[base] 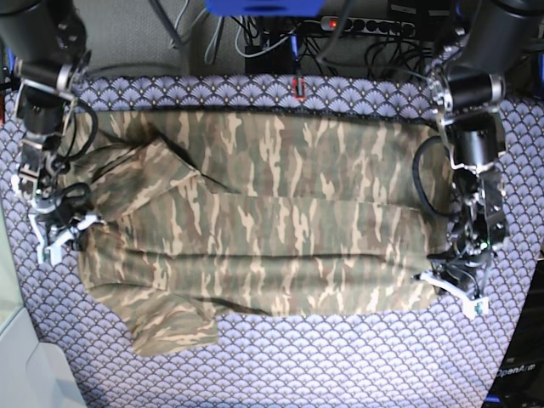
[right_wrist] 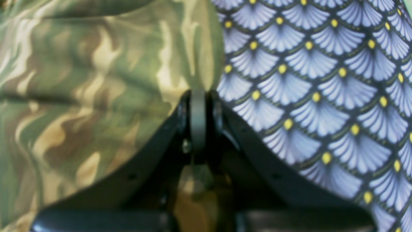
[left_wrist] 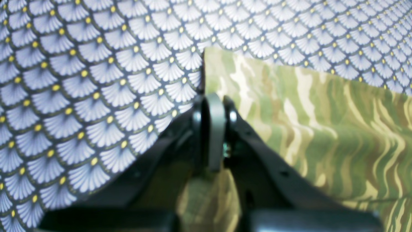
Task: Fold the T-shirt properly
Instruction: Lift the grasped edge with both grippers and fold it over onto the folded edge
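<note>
Two grippers are down low on the cloth, one at each side of one shirt. In the base view, the left gripper (base: 448,285) is at the near right corner of the T-shirt (base: 280,229). Its jaws are pressed tight together, and camouflage fabric is pinched between them in the left wrist view. The right gripper (base: 58,231) is at the left edge of the shirt, and its jaws are squeezed tight on a fold of the shirt too.

One T-shirt lies spread out flat across the middle of the table. One sleeve sticks out at the near left. One purple cloth (base: 357,357) with little fan shapes and yellow dots lies under everything. Farther back, cables (base: 374,47) hang behind the table.
</note>
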`<state>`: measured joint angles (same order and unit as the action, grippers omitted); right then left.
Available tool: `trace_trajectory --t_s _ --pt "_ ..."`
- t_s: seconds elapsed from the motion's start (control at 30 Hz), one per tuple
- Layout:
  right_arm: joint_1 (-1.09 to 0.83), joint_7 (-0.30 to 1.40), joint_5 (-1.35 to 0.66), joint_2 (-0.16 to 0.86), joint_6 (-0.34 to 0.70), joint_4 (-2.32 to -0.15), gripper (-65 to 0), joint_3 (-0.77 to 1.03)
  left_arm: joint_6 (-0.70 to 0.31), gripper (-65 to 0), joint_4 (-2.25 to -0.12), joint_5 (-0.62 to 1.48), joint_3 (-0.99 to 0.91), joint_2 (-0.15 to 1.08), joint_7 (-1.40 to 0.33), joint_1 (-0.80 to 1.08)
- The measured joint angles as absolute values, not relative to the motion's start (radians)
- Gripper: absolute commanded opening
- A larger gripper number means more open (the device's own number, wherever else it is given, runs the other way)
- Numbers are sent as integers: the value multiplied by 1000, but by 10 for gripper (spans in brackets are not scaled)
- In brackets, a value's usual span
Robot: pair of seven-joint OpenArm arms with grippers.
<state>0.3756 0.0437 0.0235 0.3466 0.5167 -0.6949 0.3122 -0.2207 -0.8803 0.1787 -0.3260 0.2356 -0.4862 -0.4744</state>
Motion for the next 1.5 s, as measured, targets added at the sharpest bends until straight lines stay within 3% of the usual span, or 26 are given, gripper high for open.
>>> trace_trajectory --t_s 0.5,0.73,1.0,1.33,1.5 --pt "112 170 -191 342 572 -1153 -650 361 -220 -636 -1213 184 -332 235 -595 -271" --pt "38 238 -215 327 668 -1302 -650 461 -228 -636 -1288 186 -358 230 -603 -226" --pt "-92 238 -208 271 696 -1431 -650 528 -225 -636 -1359 185 -464 202 -679 -176" --pt "-244 235 -364 270 701 -1566 -650 583 -225 -636 -1506 184 -466 197 -718 -94" --pt "-300 245 -408 268 704 -1577 -650 632 -228 -636 -1546 202 -555 172 -778 -73"
